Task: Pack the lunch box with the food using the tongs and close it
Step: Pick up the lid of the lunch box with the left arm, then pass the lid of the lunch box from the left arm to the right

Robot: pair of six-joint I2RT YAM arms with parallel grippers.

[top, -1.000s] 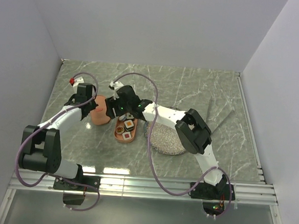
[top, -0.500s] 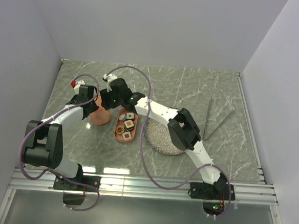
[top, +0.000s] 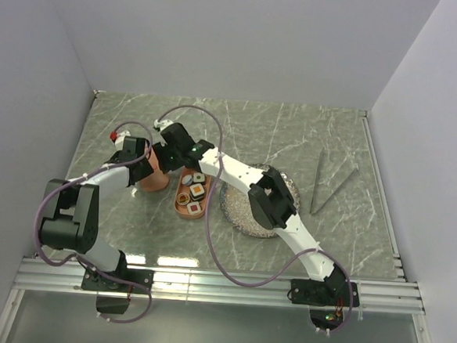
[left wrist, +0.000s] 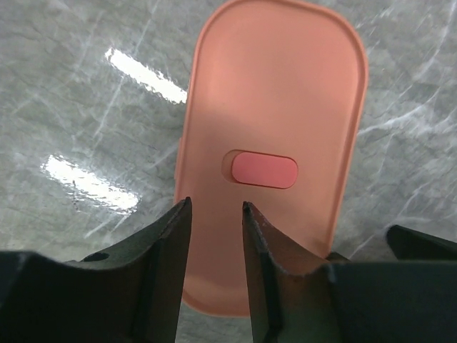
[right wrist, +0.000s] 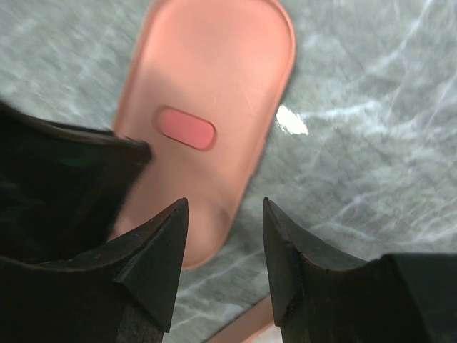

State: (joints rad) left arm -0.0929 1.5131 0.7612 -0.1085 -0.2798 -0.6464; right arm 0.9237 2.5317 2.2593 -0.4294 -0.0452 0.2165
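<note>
Both arms are stretching inward with the lid (left wrist: 275,93) beneath them; the left tool (left wrist: 216,209) is hovering narrowly parted, the right tool (right wrist: 225,207) wider.

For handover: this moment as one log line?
salmon-orange flat oval plastic lid: on table; matching oblong tray: sushi pieces inside; left gripper, right gripper: open over lid

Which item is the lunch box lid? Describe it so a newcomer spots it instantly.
On the grey marble table, find the speckled plate, then the orange tray of food on its left. The lid lies flat just left of that tray: same salmon colour, but bare, with a small red oval mark.
</note>
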